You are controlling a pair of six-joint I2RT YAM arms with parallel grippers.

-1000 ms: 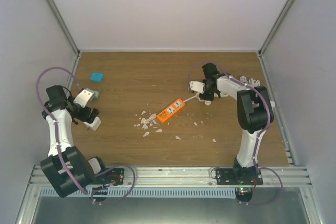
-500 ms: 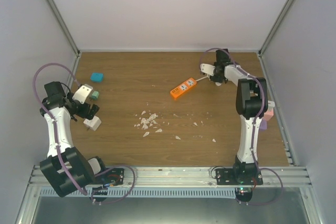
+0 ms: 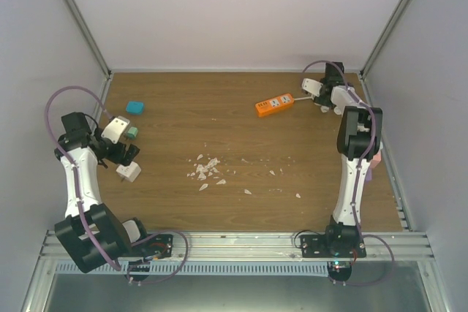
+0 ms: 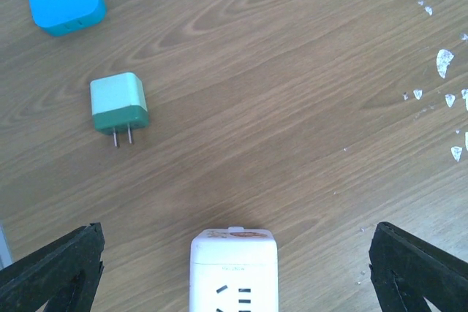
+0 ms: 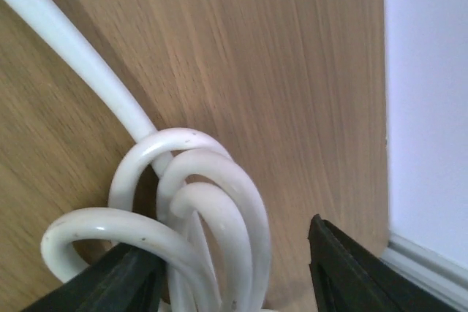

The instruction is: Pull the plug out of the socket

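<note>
Your left gripper (image 4: 235,229) hangs spread above the white plastic cube socket (image 4: 234,272), since the green-and-mint two-pin plug (image 4: 118,104) beyond it lies unplugged.

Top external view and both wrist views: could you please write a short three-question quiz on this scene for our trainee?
1. True or false: the green-and-white plug sits plugged into the white socket cube.
2. Where on the table does the orange power strip lie? A: near edge, left. B: dead centre. C: far side, towards the right.
3. Fill in: in the right wrist view, between the fingers of the right claw lies a ____.

Key
1. False: the plug lies apart from the cube, prongs bare.
2. C.
3. Coiled white cable.
</note>
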